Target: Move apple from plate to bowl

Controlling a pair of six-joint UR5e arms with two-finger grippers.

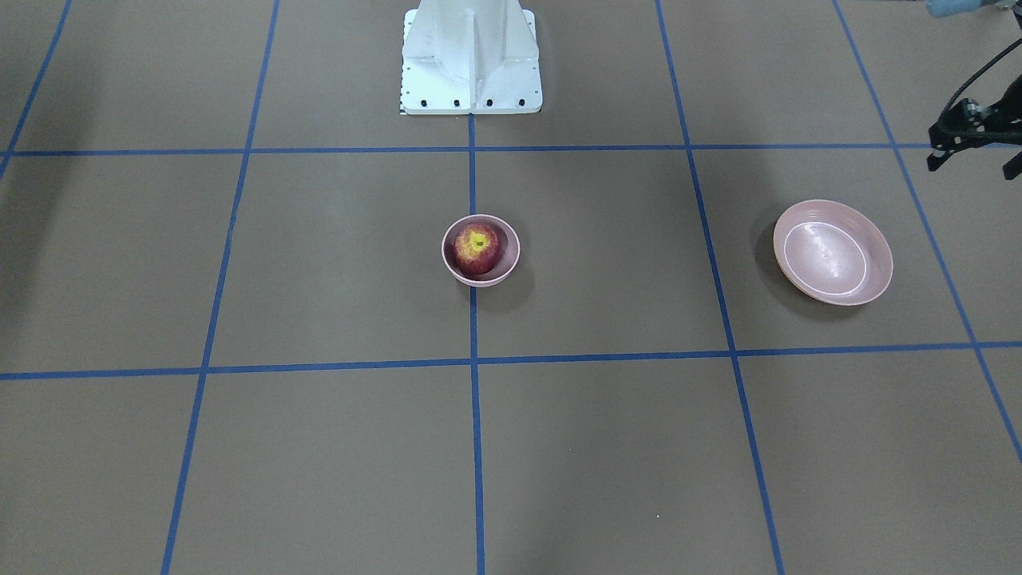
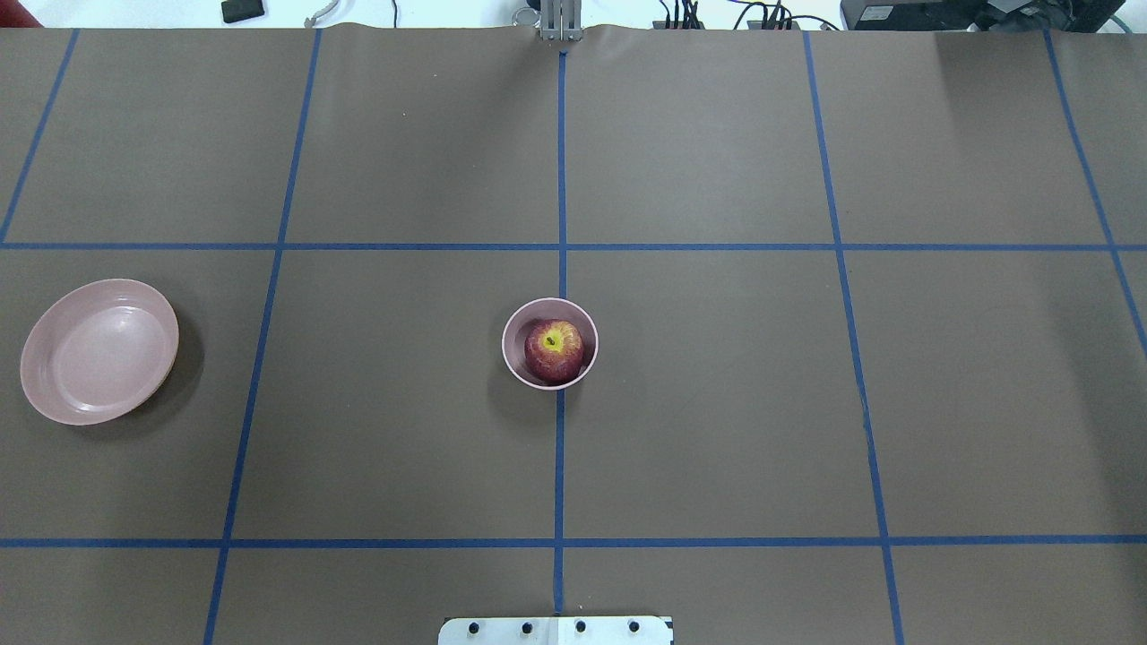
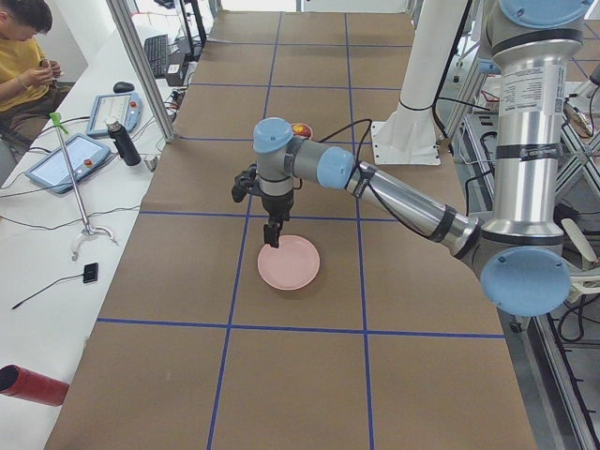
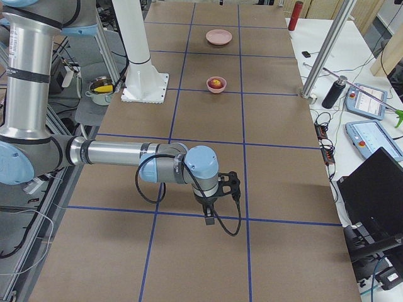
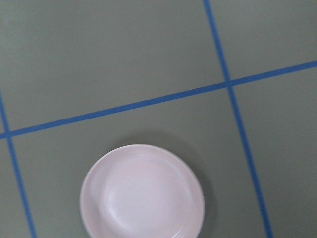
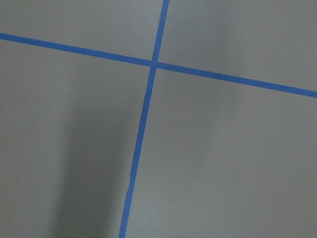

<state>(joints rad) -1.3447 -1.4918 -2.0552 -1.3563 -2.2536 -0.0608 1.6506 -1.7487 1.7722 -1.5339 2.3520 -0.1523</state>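
- The apple [image 2: 554,349] is sitting in the bowl [image 2: 507,346], stem hollow and yellow patch facing up.
- The bowl stands mid-tabletop [image 2: 717,403], right on the central blue tape line [image 2: 559,448].
- Over on the robot's left is the plate [image 2: 99,349], flat on the tabletop and well apart from the bowl.
- The left fingers [image 3: 272,234] hang pointing down, near the plate, and the left wrist camera looks down onto it. I cannot tell whether they are spread or closed.
- The right fingers [image 4: 208,218] point down over bare tabletop by a tape line, well apart from both dishes. Only the side view shows them, so I cannot tell their state.
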